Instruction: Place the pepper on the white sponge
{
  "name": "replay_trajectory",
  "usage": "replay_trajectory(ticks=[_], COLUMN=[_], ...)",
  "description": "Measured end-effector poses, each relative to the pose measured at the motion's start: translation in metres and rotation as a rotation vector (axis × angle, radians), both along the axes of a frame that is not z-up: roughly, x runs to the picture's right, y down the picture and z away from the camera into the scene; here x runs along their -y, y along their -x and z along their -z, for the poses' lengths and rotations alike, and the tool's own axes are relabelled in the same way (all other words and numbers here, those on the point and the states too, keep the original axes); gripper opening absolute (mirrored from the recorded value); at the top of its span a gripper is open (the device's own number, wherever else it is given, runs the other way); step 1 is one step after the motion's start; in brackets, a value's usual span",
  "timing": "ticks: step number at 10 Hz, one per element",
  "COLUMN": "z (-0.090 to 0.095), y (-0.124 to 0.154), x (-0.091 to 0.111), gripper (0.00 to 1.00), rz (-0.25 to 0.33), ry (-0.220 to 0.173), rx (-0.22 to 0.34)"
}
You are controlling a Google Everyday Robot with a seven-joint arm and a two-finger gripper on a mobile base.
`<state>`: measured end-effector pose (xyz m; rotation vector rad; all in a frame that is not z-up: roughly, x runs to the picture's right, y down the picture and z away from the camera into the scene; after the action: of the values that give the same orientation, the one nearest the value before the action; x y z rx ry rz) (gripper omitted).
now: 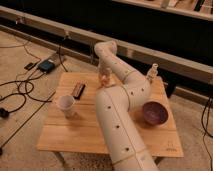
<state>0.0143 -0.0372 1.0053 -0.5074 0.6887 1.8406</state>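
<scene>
Your gripper [104, 78] hangs over the far side of the wooden worktop [85, 131], jaws together, something small and orange, seemingly the pepper [105, 80], at their tips.

A light wooden table [90, 131] fills the lower middle of the frame, standing on a greyish floor [20, 65]. On its left part stands a white paper cup [66, 105], upright and open at the top. Just above the cup, toward the table's far left edge, lies a dark flat rectangular block [78, 90], apart from the cup. On the right part of the table sits a dark purple bowl [154, 112] (open side up). Near the table's upper right corner stands a small pale bottle [152, 72]. At the far left, black cables [17, 95] trail across the floor, and a small dark box [46, 65] lies there.
</scene>
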Motion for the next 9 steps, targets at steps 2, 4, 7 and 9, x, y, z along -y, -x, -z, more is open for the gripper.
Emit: replay_trajectory(ticks=[2, 4, 7, 9], z=[-0.006, -0.011, -0.012, -0.010], y=[-0.002, -0.004, -0.006, -0.006], x=[-0.002, -0.003, 0.003, 0.008], gripper=[0.00, 0.10, 0.43, 0.63], rz=[-0.010, -0.023, -0.038, -0.042], ry=[-0.001, -0.005, -0.024, -0.035], rx=[-0.002, -0.002, -0.004, -0.004])
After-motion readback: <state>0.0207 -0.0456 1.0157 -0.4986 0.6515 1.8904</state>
